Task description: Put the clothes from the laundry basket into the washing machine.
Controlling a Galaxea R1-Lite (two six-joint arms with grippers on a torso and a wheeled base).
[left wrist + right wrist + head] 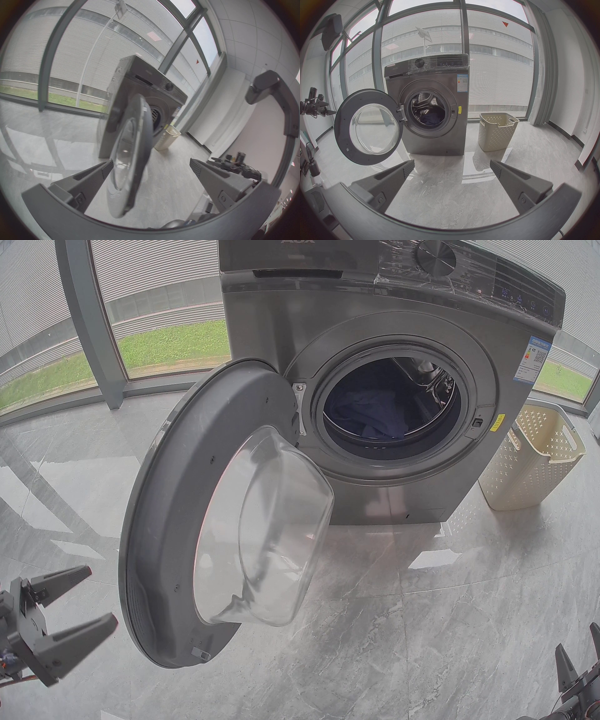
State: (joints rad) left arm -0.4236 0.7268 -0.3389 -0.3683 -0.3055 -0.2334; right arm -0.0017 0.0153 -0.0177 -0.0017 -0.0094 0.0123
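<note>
One grey front-loading washing machine fills the upper centre of the head view. Its one round door with a clear bulging glass pane is swung wide open into the centre left. Inside the drum lies one heap of dark blue clothes; how many pieces it holds cannot be told. One cream perforated plastic laundry basket stands on the grey marbled floor just beside the machine, at the right edge of the frame. Two claws show. The left claw sits at the lower left near the door's rim, spread wide and holding nothing. The right claw is in the lower right corner, also spread wide and empty, well apart from the basket.
</note>
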